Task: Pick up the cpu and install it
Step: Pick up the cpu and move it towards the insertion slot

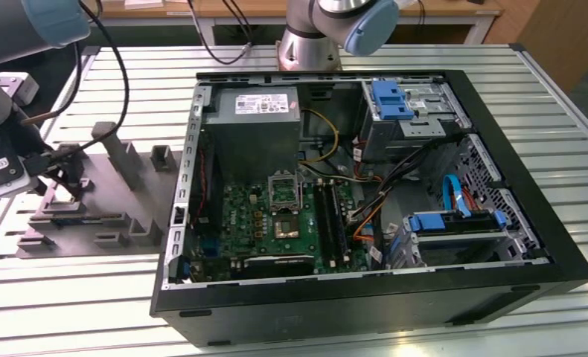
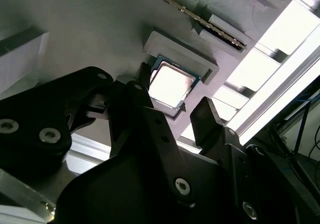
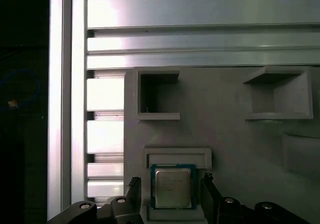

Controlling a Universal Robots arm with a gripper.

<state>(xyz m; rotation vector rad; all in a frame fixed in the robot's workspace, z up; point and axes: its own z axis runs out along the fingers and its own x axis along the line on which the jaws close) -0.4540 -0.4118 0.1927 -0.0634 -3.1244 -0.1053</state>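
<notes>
First wrist view shows the small square silvery-topped cpu [image 3: 172,188] lying flat in a shallow pocket of the grey moulded fixture plate [image 3: 230,149]. The black gripper [image 3: 171,180] straddles it, fingers [image 3: 133,188] spread, clear of both edges.
</notes>
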